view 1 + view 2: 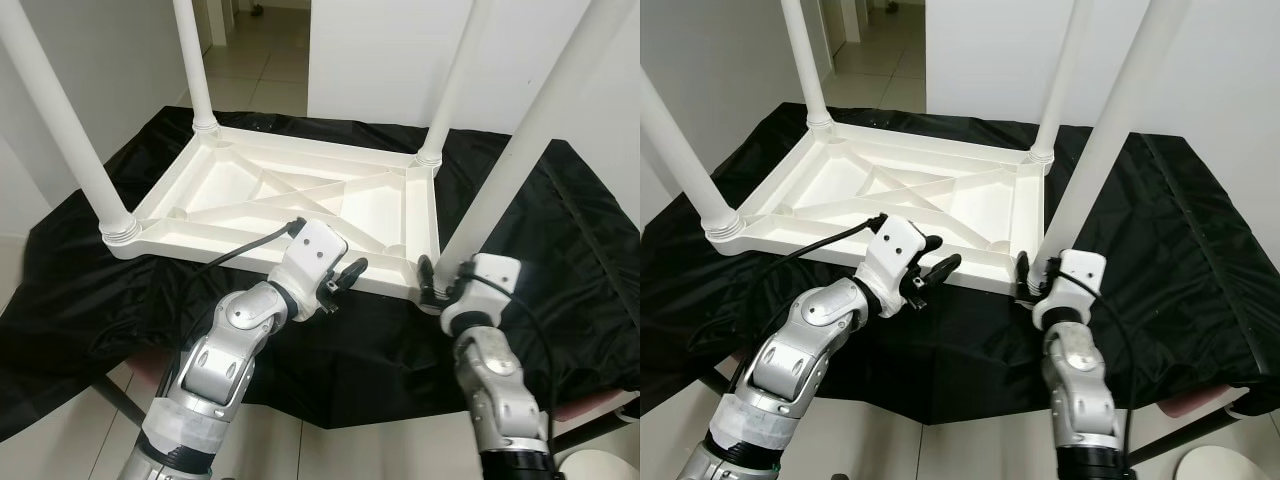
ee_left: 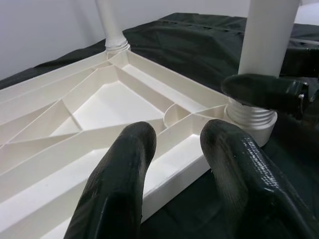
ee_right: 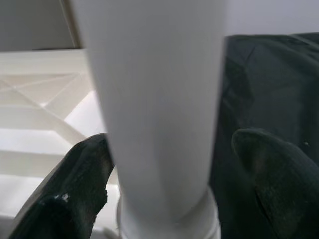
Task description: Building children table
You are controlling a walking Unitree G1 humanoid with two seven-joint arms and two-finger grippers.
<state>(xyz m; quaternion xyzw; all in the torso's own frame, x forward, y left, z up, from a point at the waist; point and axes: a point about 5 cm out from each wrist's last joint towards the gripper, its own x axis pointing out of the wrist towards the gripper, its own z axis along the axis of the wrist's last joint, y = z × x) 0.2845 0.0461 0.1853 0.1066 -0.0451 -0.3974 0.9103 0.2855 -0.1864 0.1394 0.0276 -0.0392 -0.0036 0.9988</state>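
Table top: the white table top (image 1: 290, 200) lies upside down on the black cloth (image 1: 570, 230), near the cloth's back edge. Its ribs face up.

Legs: four white legs stand up from its corners. The near right leg (image 1: 520, 150) sits in the front right corner, the one closest to the robot's right arm.

What could go wrong: I think the near right leg may not be tight yet. If the claw twists it crooked, the leg could lean or pop out of its socket (image 2: 251, 117).

Another risk: the table top rests close to the back edge of the cloth. A hard push could slide it or tip it, since the tall legs make it top-heavy.

Another risk: the cloth looks smooth and shiny, so the table top may slip while the leg is turned. The left claw is not pinning the table top down.

Right claw: the right gripper (image 3: 164, 174) has one black finger on each side of the near right leg, low down by the socket. It is open about as wide as the leg and seems to hug it.

Left claw: the left gripper (image 2: 174, 149) is released, fingers apart, holding nothing. It hovers just at the front edge of the table top, left of that corner.
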